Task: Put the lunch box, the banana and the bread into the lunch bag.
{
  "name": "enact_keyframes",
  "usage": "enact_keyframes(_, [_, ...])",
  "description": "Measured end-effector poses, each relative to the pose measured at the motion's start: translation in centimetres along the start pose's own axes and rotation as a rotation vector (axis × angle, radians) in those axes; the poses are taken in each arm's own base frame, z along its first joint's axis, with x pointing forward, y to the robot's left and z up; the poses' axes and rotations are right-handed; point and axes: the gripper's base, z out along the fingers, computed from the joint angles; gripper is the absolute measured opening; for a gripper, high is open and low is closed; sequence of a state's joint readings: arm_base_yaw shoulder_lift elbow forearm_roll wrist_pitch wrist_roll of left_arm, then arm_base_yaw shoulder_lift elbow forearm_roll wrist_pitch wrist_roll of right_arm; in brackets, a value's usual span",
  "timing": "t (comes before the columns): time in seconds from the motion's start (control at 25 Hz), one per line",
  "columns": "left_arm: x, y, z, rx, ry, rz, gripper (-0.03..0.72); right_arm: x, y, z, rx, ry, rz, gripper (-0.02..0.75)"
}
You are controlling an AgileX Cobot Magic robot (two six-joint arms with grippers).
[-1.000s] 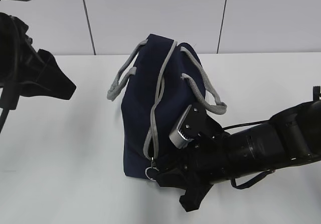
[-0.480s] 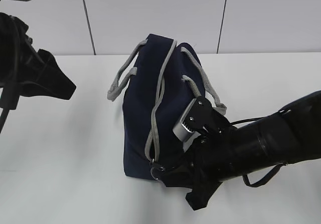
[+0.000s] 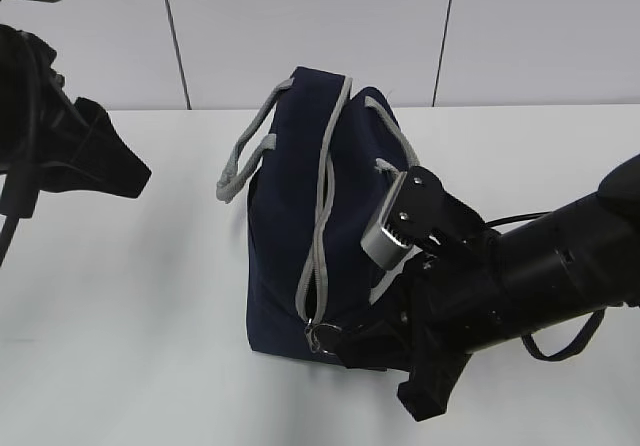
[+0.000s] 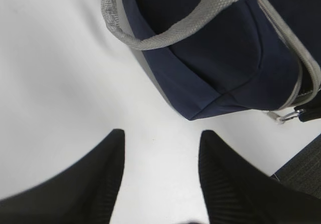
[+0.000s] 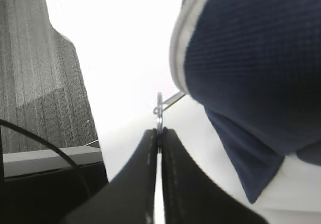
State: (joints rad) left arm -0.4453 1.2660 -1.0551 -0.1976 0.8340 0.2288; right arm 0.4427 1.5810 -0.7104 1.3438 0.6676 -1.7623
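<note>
I have the right gripper (image 5: 158, 133) pinched fully closed on the ring pull (image 5: 159, 112) of the lunch bag (image 3: 300, 216), with the ring standing just above my fingertips and the navy bag wall bulging up and to the right of them. The left gripper (image 4: 160, 148) hangs with its fingers spread apart and holding nothing; the bag's near corner sits just ahead of it, the grey webbing handle (image 4: 170, 28) further ahead.

The bag is soft fabric and I expect it to sag and slide under a pull, not hold its shape, so the thin metal ring is the right place to grip. It is small and smooth and could slip out of the pads if I tug at an angle. I would judge the bag light, though I cannot see inside it, so whether the lunch box, banana or bread are already packed I cannot tell; none of them shows in any view.

Against the frame a second ago, my right arm has swung upward and to the right beside the bag, the ring has shifted slightly rightward along the bag's lower edge, and the grey zipper (image 3: 322, 196) line looks straighter. The left arm has not moved.
</note>
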Motion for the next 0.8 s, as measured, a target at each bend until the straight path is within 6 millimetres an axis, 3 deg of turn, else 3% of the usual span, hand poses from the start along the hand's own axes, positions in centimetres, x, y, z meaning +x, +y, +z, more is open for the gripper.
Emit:
enact_keyframes(0.32, [0.0, 0.0, 0.0, 0.0, 0.0, 0.0, 0.337, -0.6, 0.8, -1.5, 0.015, 0.009, -0.032, 0.0])
enact_keyframes(0.8, [-0.2, -0.1, 0.0, 0.006, -0.021, -0.007, 0.337, -4.4, 0.6, -3.2, 0.035, -0.091, -0.098, 0.0])
